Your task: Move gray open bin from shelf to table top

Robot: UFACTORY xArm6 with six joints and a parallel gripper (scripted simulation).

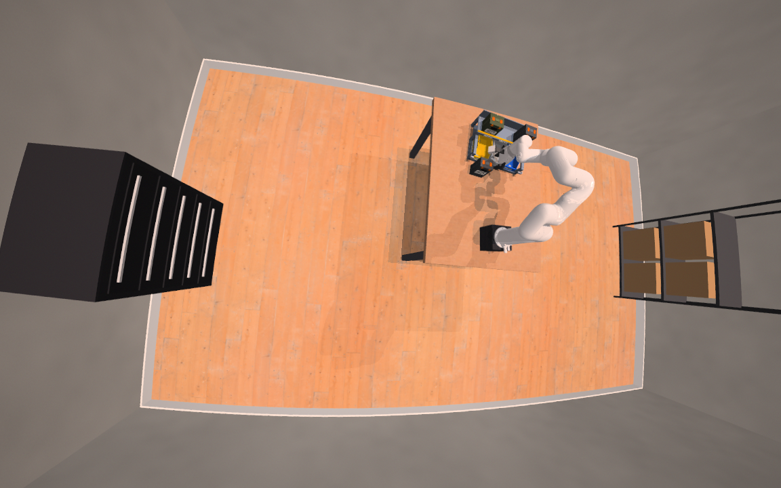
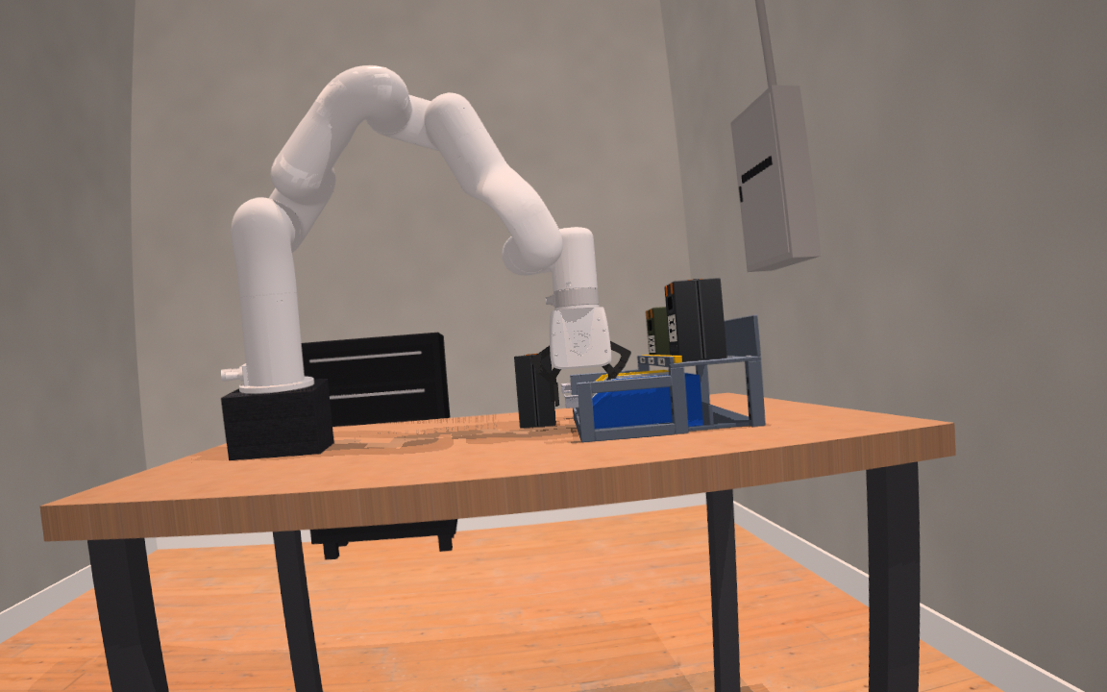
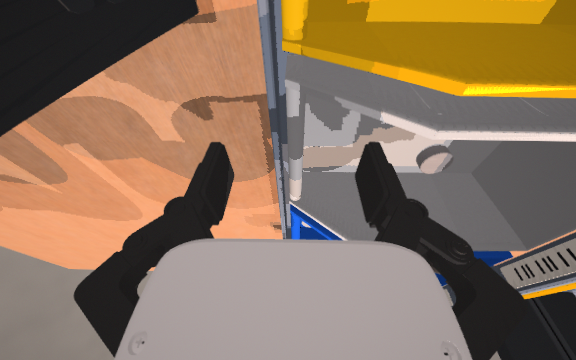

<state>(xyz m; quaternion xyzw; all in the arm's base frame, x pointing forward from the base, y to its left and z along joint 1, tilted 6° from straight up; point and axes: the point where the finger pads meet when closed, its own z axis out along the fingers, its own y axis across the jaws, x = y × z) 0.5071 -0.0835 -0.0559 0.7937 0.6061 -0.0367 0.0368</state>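
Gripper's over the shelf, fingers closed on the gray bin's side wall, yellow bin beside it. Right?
Not quite: the gripper is open and holds nothing. In the wrist view its fingers straddle the gray bin side wall, apart. The rest stands: it is over the shelf, yellow bin beside.

Around my station: black drawer cabinet (image 1: 66,224) with five pale handles, at 9 o'clock on the plank floor (image 1: 296,315). Open black storage rack (image 1: 718,303) holding brown cartons (image 1: 687,241), at 3 o'clock. Gray wall box (image 2: 771,176) at 1 o'clock above my tabletop (image 2: 488,469).
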